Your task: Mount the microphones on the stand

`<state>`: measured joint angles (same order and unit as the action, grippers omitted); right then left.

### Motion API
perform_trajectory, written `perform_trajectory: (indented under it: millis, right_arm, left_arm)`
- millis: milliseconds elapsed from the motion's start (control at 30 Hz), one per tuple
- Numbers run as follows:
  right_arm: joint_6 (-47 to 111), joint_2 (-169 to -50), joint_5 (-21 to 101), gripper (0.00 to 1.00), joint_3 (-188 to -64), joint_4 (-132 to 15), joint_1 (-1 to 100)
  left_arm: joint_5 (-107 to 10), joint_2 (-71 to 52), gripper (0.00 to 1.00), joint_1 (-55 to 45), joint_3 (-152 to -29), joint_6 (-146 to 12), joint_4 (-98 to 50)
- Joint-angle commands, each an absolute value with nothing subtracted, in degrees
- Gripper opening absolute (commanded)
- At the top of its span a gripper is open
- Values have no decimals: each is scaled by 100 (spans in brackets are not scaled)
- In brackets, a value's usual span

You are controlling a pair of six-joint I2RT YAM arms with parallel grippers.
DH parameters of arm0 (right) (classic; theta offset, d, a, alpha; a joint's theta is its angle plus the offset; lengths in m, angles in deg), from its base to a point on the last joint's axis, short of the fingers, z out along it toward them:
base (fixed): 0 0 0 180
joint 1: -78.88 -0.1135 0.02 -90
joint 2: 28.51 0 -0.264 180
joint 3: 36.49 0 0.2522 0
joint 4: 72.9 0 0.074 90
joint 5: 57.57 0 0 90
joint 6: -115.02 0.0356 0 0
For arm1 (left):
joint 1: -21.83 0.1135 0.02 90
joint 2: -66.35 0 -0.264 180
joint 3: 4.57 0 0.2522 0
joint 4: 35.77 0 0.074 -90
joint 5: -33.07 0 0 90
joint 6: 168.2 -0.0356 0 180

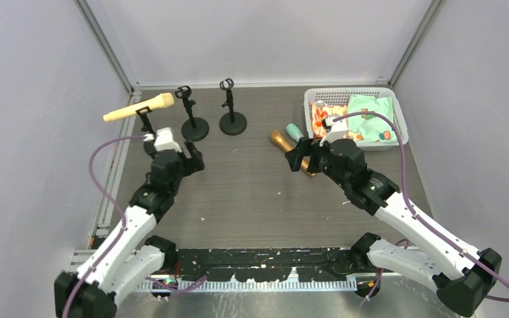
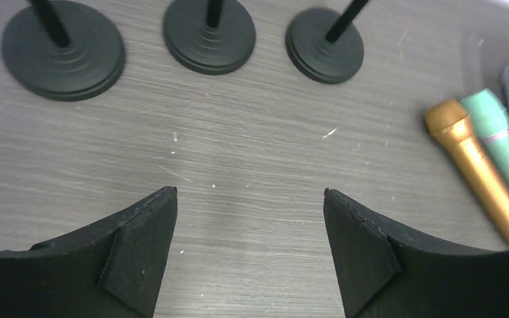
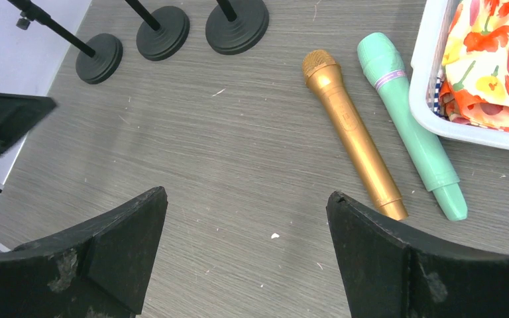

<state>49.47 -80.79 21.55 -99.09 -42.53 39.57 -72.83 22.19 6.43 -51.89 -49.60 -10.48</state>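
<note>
**Q:** Where are the microphones?

**A:** The cream-yellow microphone point(image 1: 139, 107) sits in the clip of the left stand point(image 1: 147, 124). It is tilted, with its head the higher end, pointing right. The golden-brown microphone point(image 3: 354, 132) and the mint-green microphone point(image 3: 411, 126) lie side by side on the worktop point(image 1: 258, 192), close but apart, heads toward the stands. The middle stand point(image 1: 193, 126) and the right stand point(image 1: 232, 120) have bare clips.

**Q:** And your jaws?

**A:** My left jaws stand wide apart with only bare worktop between them, facing the three round bases. My right jaws are spread as well, gripping nothing. The two lying microphones are ahead of them, to the right.

**Q:** How much room is there?

**A:** The mint-green one lies just beside the wall of the white basket point(image 1: 401, 122), so that side is tight. The golden-brown one has bare worktop on its outer side. A broad stretch of worktop lies between the stands and my arms. The left stand is near the worktop's left edge and the wall. The basket, holding patterned cloth point(image 3: 490, 59), sits in the far right corner.

**Q:** Any writing?

**A:** A purple band rings the mint-green microphone below its head. The golden-brown body bears a faint mark, too small to read.
</note>
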Motion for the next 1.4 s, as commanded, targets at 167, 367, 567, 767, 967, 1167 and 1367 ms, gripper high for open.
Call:
perform_trajectory:
  millis: [167, 367, 567, 767, 967, 1167, 1367]
  right_arm:
    - [4951, -7585, 2118, 95, -9901, -4149, 3935]
    - [4725, -7397, 1922, 95, -9873, -3888, 3940]
    - [4552, -7383, 1769, 95, -9783, -3835, 3936]
    - [4434, -7449, 1774, 95, -9751, -3833, 3935]
    - [4352, -7487, 1784, 94, -9746, -3821, 3940]
    - [4298, -7469, 1775, 94, -9740, -3787, 3939]
    - [4252, -7462, 1834, 88, -9751, -3722, 3938]
  left_arm:
    - [-9338, -532, 82, -351, -5685, -6358, -3748]
    - [-8979, -1989, 79, -55, -6250, -6701, -4742]
    - [-8593, -3000, 79, 223, -6802, -6800, -5263]
    - [-8267, -3538, 76, 539, -7291, -6565, -5337]
    - [-8168, -4027, 73, 683, -7881, -6531, -5260]
    - [-8205, -4378, 67, 758, -8329, -6472, -5157]
    - [-8145, -4594, 52, 799, -8579, -6416, -5097]
